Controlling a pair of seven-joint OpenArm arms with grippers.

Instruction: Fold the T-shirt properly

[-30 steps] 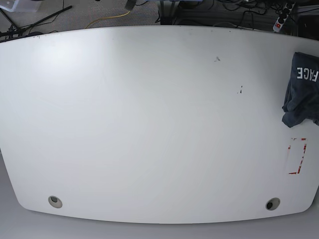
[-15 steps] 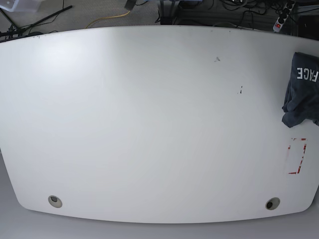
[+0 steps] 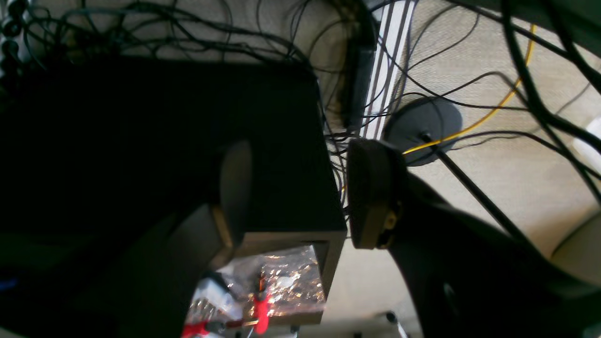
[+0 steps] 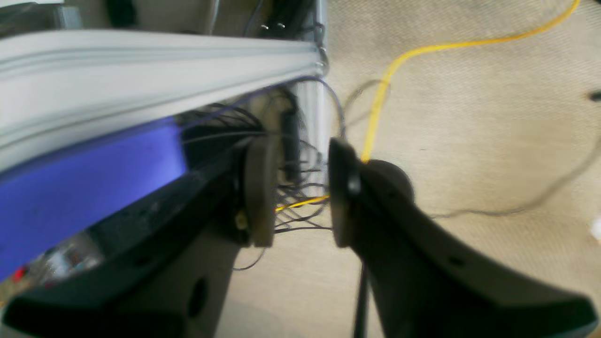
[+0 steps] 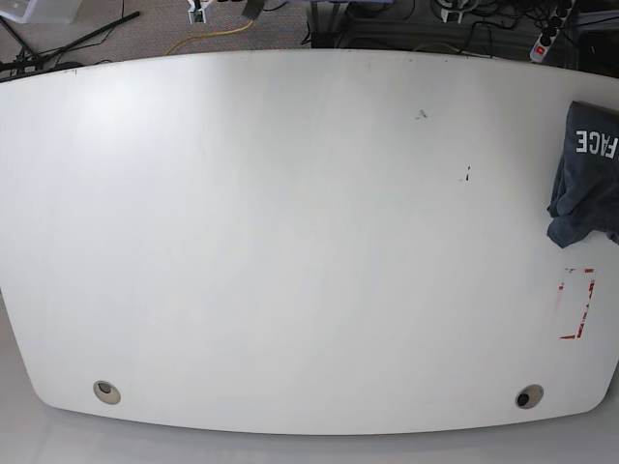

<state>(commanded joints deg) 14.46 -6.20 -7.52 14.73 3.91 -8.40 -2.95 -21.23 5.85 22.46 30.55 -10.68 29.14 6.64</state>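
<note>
While the T-shirt (image 5: pixel 587 176) lies bunched at the desk's (image 5: pixel 290 242) far right edge, partly out of view, nothing looks folded yet; left gripper (image 3: pixel 300 192) and right gripper (image 4: pixel 296 192) hang over the floor, jaws apart, empty

The broad white table (image 5: pixel 290 242) has a smooth, faintly glossy laminate-like top with soft light glare. The dark heathered navy T-shirt (image 5: pixel 585 188) is matt, soft cloth, rumpled, with flat white printed letters. Torn red-and-white tape marks (image 5: pixel 576 304) look like thin paper or film. The left gripper (image 3: pixel 300 192) and right gripper (image 4: pixel 296 192) are of matt black plastic with dull, smooth pads. The beige floor carpet (image 4: pixel 469 117) is rough and woven; the yellow cable (image 4: pixel 375 108) is smooth.
</note>
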